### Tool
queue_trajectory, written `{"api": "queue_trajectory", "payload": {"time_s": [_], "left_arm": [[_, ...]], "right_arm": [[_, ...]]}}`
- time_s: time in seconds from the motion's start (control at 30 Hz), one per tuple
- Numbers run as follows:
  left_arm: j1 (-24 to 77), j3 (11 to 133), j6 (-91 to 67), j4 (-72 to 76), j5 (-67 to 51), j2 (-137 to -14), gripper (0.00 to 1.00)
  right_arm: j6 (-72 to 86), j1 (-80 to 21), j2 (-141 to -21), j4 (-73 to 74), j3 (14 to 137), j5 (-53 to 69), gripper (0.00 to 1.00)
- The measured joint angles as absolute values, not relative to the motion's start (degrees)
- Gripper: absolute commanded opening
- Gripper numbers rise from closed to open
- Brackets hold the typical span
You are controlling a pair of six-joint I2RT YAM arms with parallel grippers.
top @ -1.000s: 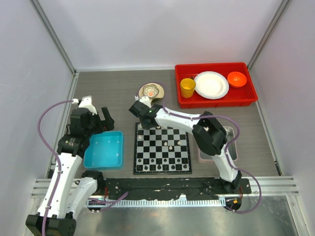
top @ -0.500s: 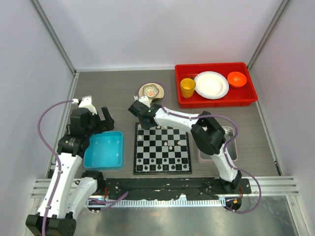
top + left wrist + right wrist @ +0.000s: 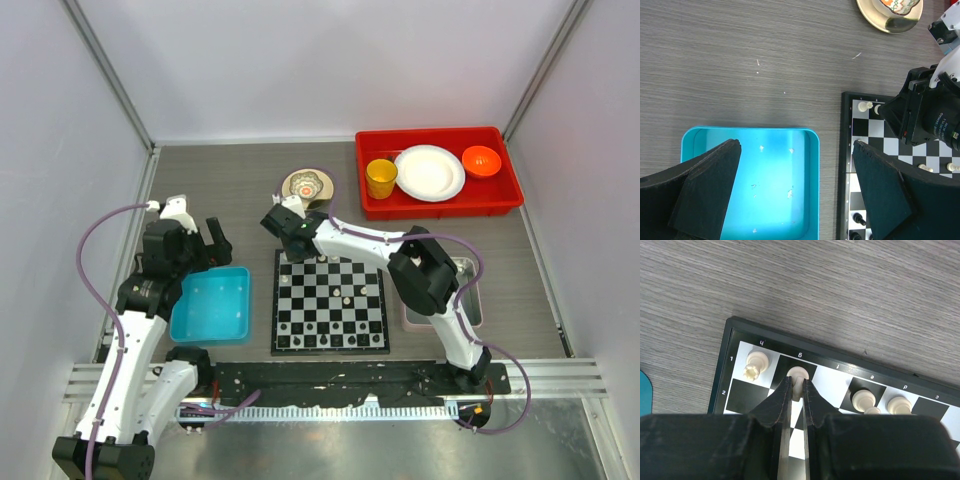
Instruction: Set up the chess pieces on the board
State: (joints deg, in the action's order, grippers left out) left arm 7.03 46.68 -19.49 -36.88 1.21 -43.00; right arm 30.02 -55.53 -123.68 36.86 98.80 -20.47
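One cream piece [image 3: 799, 374] was the whole story here. It sat right between the tips of the right gripper [image 3: 796, 386], in the middle of the right wrist frame, over a black square in the far row of the board [image 3: 310, 300]. That square was one in from the corner at the upper left of the board in the overhead view.

The jaws were nearly together, with only the piece's own width between them. Both fingers [image 3: 785, 400] were pressed on its sides, so I'd call that a pinch on the piece. It looked upright, with the round base poking out past the fingertips. I couldn't tell whether its base had touched the square or hung a hair above it.

The relation that counted was straight down: the piece was lined up over its black square, not off to either side. Just to its left in the wrist frame stood the corner piece [image 3: 756, 365] on the white corner square, close but apart. Two more cream ones [image 3: 863, 399] stood off to the right. My guess is that letting go would need the fingers to spread only a little, or the left one could clip that corner piece.

The left gripper [image 3: 796, 147] was nowhere near any of this. It was spread wide and holding nothing over the blue bin [image 3: 812, 150], at the left of the overhead frame and well apart from the board's far row. So the right arm was clearly the nearer one for this square.
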Motion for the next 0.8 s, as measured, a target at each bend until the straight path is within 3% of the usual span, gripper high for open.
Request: {"api": "queue_trajectory", "payload": {"time_s": [0.8], "left_arm": [[7.03,46.68,-19.49,-36.88,1.21,-43.0,1.0]], "right_arm": [[30.02,-55.53,-123.79,36.77,98.91,-19.97,0.18]]}}
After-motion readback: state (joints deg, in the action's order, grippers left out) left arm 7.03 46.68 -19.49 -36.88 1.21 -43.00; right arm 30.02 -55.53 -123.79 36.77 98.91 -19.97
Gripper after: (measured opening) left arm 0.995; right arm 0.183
